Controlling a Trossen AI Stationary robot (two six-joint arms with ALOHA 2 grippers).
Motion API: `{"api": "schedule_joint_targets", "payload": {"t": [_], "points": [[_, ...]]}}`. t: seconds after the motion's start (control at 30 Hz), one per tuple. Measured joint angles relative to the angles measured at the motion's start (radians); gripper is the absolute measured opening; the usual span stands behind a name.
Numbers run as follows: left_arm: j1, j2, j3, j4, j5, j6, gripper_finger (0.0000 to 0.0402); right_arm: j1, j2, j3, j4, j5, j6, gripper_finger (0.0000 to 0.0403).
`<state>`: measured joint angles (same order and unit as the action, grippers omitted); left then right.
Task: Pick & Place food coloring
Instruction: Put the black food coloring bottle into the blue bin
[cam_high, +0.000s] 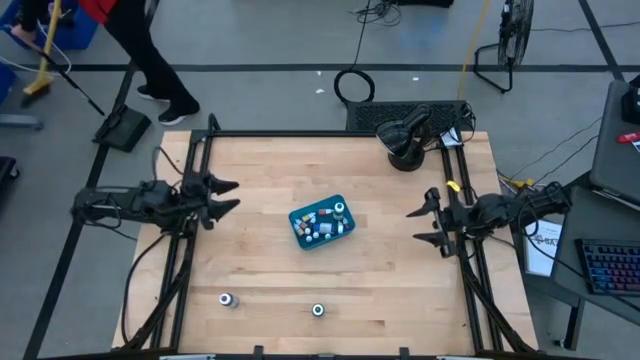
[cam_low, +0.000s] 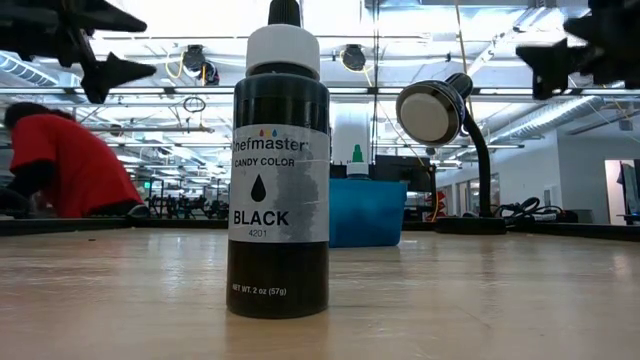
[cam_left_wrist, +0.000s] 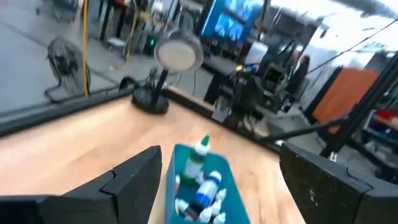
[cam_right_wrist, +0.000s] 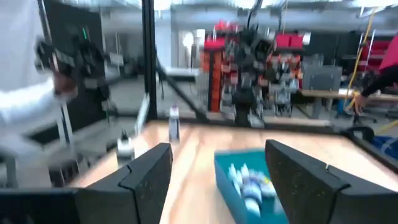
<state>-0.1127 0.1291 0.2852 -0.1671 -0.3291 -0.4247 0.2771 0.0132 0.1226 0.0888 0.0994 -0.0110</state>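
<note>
A teal tray (cam_high: 322, 223) at the table's middle holds several small food coloring bottles (cam_left_wrist: 205, 186), one with a green tip. Two more bottles stand upright on their bases near the table's near edge, one toward the left (cam_high: 228, 299) and one at the middle (cam_high: 318, 310). The middle one is a dark bottle labelled black with a white cap (cam_low: 279, 170). My left gripper (cam_high: 228, 196) hangs open left of the tray, pointing at it. My right gripper (cam_high: 422, 225) hangs open right of the tray, also facing it. Both are above the table and hold nothing.
A black desk lamp (cam_high: 405, 140) stands at the table's far right corner. A person in red (cam_low: 60, 165) bends beyond the far left edge. Bare wood lies around the tray and between the two standing bottles. A keyboard (cam_high: 608, 265) sits off the right side.
</note>
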Motion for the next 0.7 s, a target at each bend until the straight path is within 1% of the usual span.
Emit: {"api": "schedule_joint_targets", "payload": {"t": [0.07,0.13,0.2,0.3,0.33,0.4,0.5,0.53,0.6,0.7], "points": [[0.000,0.053,0.000,0.004,-0.010,-0.025,0.0324,0.000,-0.007,-0.001,-0.055,0.001,-0.020,0.0245],[0.000,0.104,0.000,0.004,-0.046,-0.066,0.0324,0.000,-0.007,-0.001,-0.065,0.001,-0.018,0.0243],[0.000,0.156,0.000,0.005,-0.088,-0.083,0.0324,0.000,-0.007,-0.001,-0.063,0.001,0.008,0.0243],[0.000,0.230,0.000,0.000,-0.091,-0.121,0.0324,0.000,-0.006,-0.001,-0.064,0.002,0.064,0.0245],[0.000,0.256,0.000,0.004,-0.077,-0.132,0.0324,0.000,-0.006,-0.001,-0.063,0.002,0.075,0.0246],[0.000,0.310,0.000,0.034,-0.009,-0.146,0.0324,0.000,-0.006,-0.001,-0.063,0.002,0.078,0.0246],[-0.025,0.408,0.000,0.181,0.166,-0.134,0.0322,0.000,-0.006,-0.001,-0.064,0.003,0.078,0.0245],[-0.045,0.449,0.000,0.240,0.209,-0.128,0.0320,0.000,-0.006,-0.001,-0.064,0.003,0.078,0.0244],[-0.089,0.545,0.033,0.269,0.223,-0.108,0.0314,0.000,-0.006,-0.001,-0.063,0.003,0.078,0.0243],[-0.160,0.730,0.151,0.208,0.182,-0.096,0.0306,0.000,-0.006,-0.001,-0.063,0.003,0.078,0.0244]]}}
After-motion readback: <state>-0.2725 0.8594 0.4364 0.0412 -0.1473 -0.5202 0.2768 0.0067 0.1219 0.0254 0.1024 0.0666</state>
